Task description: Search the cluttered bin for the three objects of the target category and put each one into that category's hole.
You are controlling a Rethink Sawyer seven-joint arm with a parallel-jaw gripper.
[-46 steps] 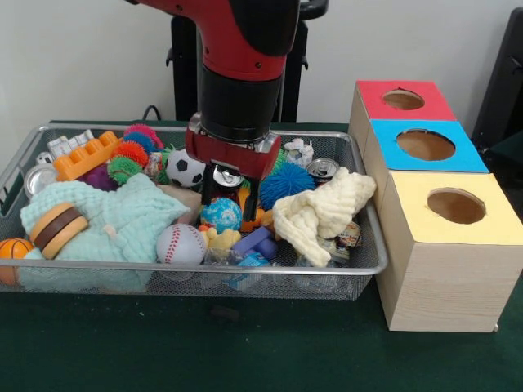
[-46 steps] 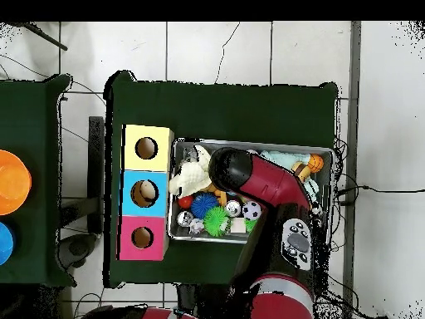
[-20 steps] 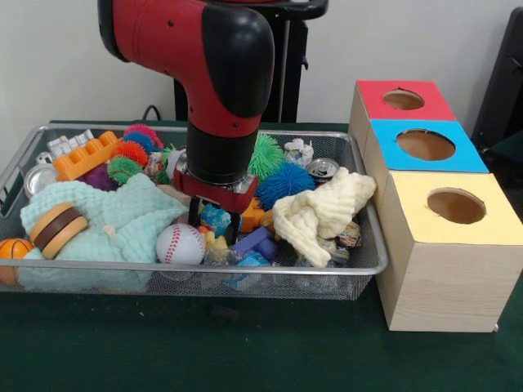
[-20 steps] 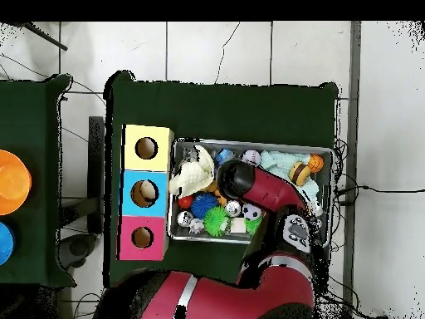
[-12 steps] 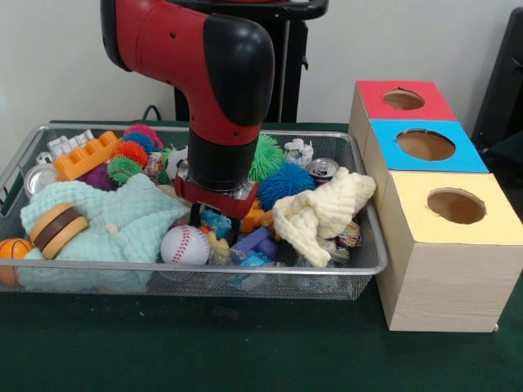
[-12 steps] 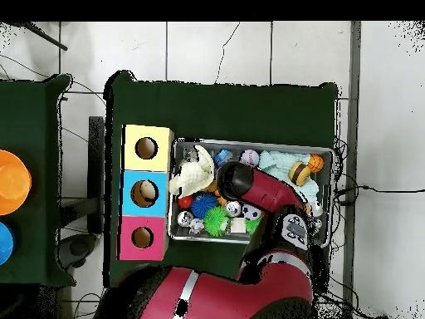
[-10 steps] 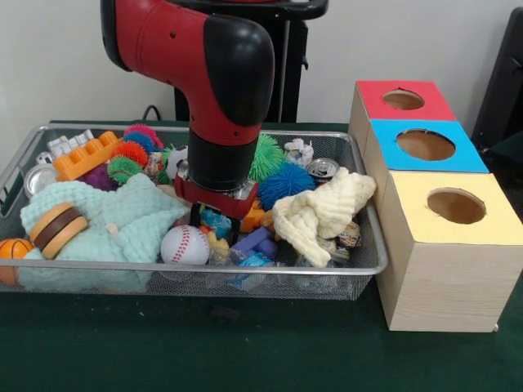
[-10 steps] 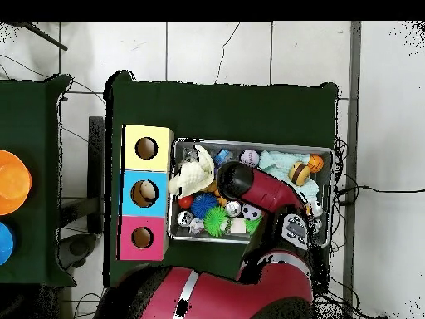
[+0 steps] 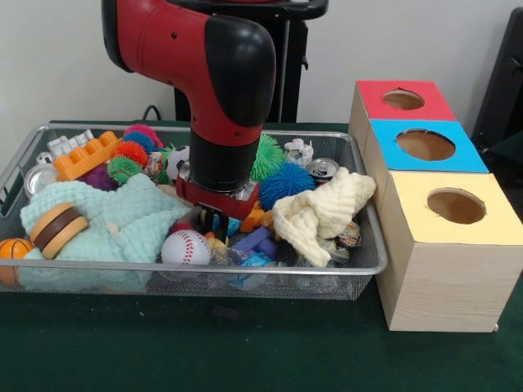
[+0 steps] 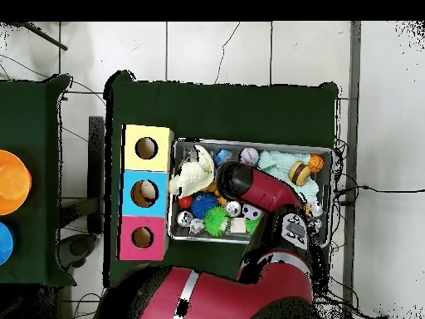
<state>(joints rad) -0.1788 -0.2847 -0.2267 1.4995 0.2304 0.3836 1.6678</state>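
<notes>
My gripper (image 9: pixel 212 224) is down in the wire bin (image 9: pixel 270 267), just right of the baseball (image 9: pixel 185 246). Its black fingers stand drawn together where the blue patterned ball (image 9: pixel 232 224) lay, and only a sliver of blue shows beside them. A soccer ball (image 9: pixel 174 160) peeks out behind the arm. At the bin's left end lies a small basketball (image 9: pixel 12 249). From overhead the red arm (image 10: pixel 253 189) hides the gripper, and the baseball (image 10: pixel 250 155) shows near the bin's upper rim. Right of the bin stand the red (image 9: pixel 400 100), blue (image 9: pixel 425 145) and yellow (image 9: pixel 456 206) hole boxes.
A cream cloth (image 9: pixel 323 212) lies right of the gripper and a mint cloth (image 9: pixel 114 216) with a toy burger (image 9: pixel 55 227) to its left. Spiky balls, an orange brick (image 9: pixel 86 155) and cans crowd the back. Something pale sits in the blue box's hole (image 10: pixel 144 193).
The arm came forward and down over the blue patterned ball. The fingers, spread on either side of it a moment ago, have now closed in, and the ball is mostly hidden.
</notes>
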